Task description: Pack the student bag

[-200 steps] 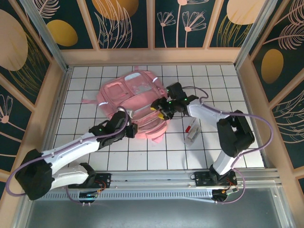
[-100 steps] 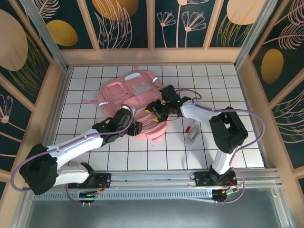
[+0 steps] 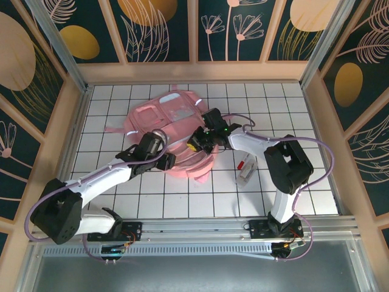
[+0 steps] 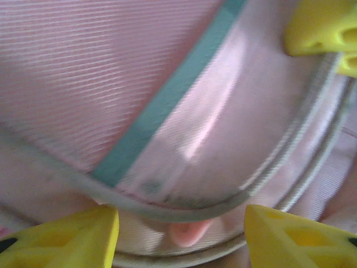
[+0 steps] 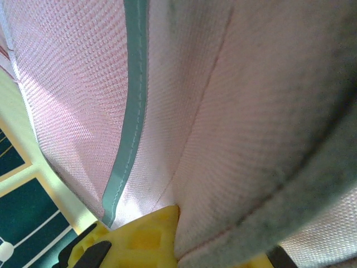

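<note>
Item (image 3: 246, 168), red and white, on tiled table (image 3: 292, 115) right of student bag (image 3: 170, 125)

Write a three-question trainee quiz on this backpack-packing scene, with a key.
1. True or false: the small red-and-white object lies inside the pink backpack.
2. Which gripper is shut on the backpack's fabric? A. left gripper B. right gripper C. both
3. Fill in: the left gripper's jaws stand ____ over the backpack.
Key: 1. False: it lies on the gridded table, to the right of the backpack. 2. B. 3. open.
</note>
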